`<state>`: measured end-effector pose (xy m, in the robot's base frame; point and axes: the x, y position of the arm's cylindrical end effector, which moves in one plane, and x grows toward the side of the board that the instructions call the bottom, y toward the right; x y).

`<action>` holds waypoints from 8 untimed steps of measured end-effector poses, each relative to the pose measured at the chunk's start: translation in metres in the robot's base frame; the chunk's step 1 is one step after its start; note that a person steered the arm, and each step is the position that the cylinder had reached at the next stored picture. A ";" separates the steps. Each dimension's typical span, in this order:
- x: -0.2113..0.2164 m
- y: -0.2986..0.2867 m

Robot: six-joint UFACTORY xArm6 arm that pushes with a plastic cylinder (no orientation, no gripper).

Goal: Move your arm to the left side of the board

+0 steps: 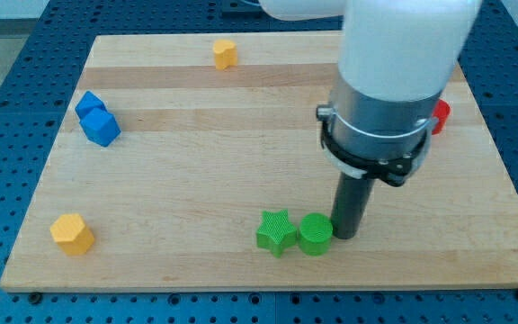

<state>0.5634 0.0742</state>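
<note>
- Far left of the wooden bench point(241, 99): a yellow block point(71, 233), roughly hexagonal, sits near the view's bottom corner.
- Above it, two blue blocks point(96, 119) huddle touching; their exact shapes are hard to separate.
- Up top, a small yellow block point(225, 53) sits alone by the far edge.
- Centre bottom: a green star point(276, 232) beside a green cylinder point(315, 234).
- My tip point(345, 236) is down just right of the cylinder, seemingly touching it.
- No pincer on this arm, only the rod.
- Right: a red block point(440, 116) peeks out, mostly hidden behind the arm's housing, shape unreadable.
</note>
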 end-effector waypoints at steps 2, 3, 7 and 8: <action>-0.007 -0.025; -0.052 -0.027; -0.156 -0.212; -0.111 -0.224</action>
<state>0.4520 -0.1494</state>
